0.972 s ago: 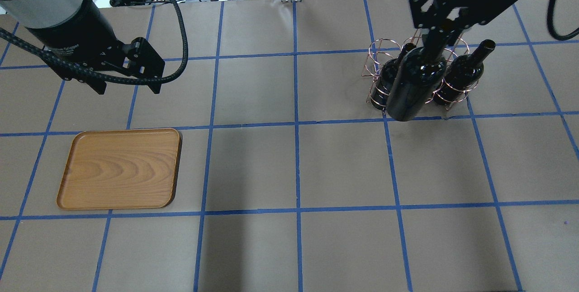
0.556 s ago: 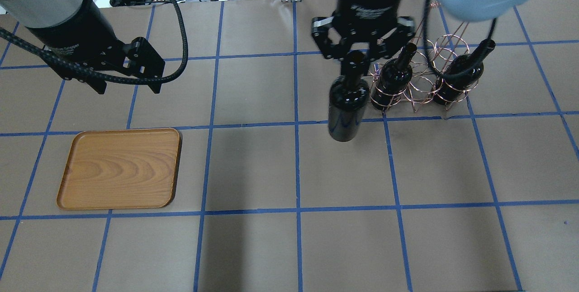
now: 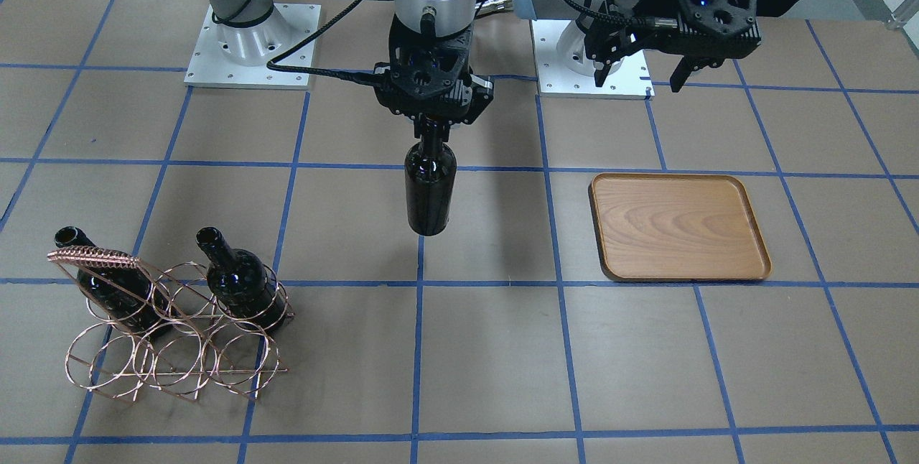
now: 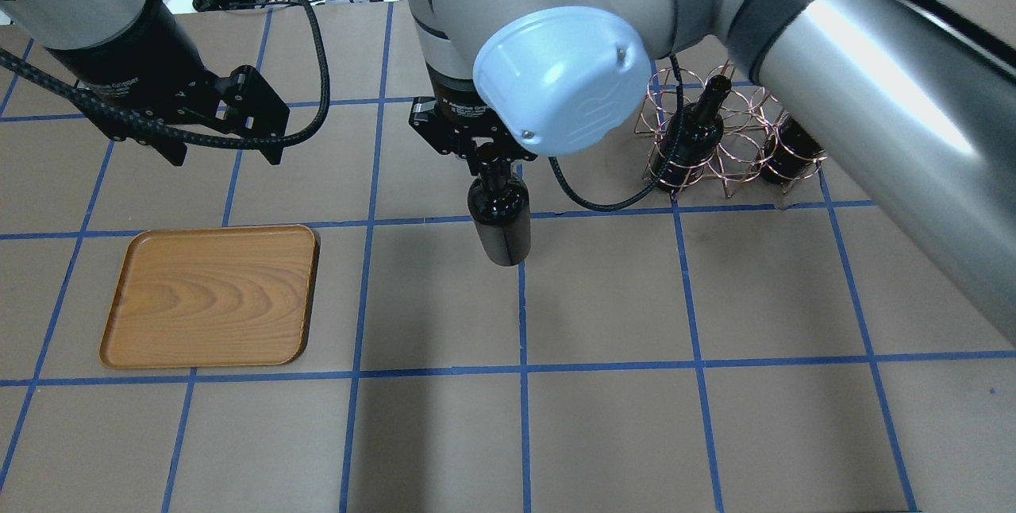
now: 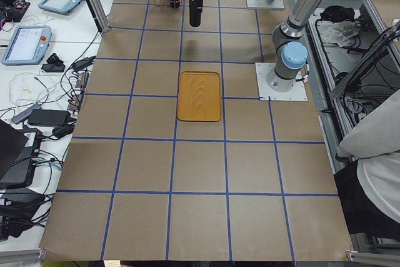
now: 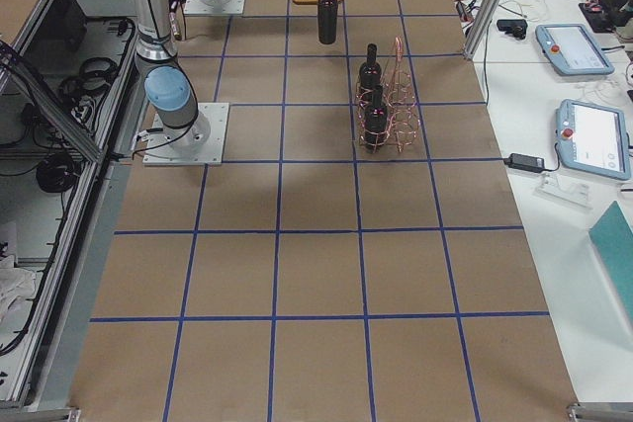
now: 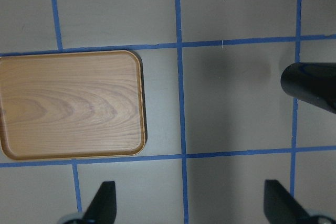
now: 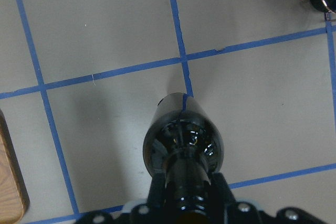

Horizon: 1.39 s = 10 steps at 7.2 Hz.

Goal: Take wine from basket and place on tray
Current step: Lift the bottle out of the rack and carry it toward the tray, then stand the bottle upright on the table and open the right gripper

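Near-black glass wine hanging upright in the air above the table, held at the neck by the right gripper, fingers closed tight around it. Positioned roughly between the copper wire basket and the wooden tray, well apart from both. Left gripper spread wide, holding nothing, hovering behind the tray. Two other bottles standing upright in the basket, one at each end.

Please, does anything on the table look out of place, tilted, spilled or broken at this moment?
Nothing stands out. The wine hangs upright from the right gripper, clear of the table. The basket stands level with two other bottles upright in its outer rings, and the tray lies flat and bare.
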### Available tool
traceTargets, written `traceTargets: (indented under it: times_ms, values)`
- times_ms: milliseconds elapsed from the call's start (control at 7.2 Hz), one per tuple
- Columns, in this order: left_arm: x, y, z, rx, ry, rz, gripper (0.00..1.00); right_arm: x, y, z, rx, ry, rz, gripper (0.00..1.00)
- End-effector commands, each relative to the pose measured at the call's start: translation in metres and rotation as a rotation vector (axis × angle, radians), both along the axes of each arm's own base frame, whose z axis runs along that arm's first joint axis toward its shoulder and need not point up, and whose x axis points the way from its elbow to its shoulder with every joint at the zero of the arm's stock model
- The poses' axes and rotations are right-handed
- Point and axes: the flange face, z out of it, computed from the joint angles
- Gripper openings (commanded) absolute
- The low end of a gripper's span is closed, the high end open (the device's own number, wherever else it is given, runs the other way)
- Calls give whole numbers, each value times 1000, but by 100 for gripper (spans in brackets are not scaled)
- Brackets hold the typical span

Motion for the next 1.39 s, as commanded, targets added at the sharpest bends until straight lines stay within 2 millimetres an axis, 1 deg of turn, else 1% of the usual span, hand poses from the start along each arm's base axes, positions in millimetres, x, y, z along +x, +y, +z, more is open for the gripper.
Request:
traceTargets:
  times_ms: [0, 139, 278, 417, 556, 694, 833, 972, 1111, 1250]
  values:
    - [0, 0, 0, -1, 0, 0, 100, 6, -2, -29, 0, -2, -19, 18]
    - [0, 0, -1, 1, 0, 0, 100, 12, 2, -32, -1, 0, -9, 19]
    - [0, 0, 0, 1, 0, 0, 100, 13, 0, -40, 11, 6, 1, 19]
    - [1, 0, 0, -1, 0, 2, 100, 13, 0, -41, 13, 9, 7, 31]
    - [0, 0, 0, -1, 0, 0, 100, 12, 1, -39, 16, 9, 8, 79]
    - [0, 0, -1, 3, 0, 0, 100, 8, -5, -25, -10, -6, 34, 82]
    - [0, 0, 0, 1, 0, 0, 100, -2, -9, -2, -40, -17, 56, 87]
    - [0, 0, -1, 3, 0, 0, 100, -27, -18, 18, -42, -18, 45, 91]
    - [0, 0, 0, 1, 0, 0, 100, -71, -28, 50, -57, -14, 121, 94]
    - [0, 0, -1, 3, 0, 0, 100, -125, -39, 78, -93, -13, 159, 95]
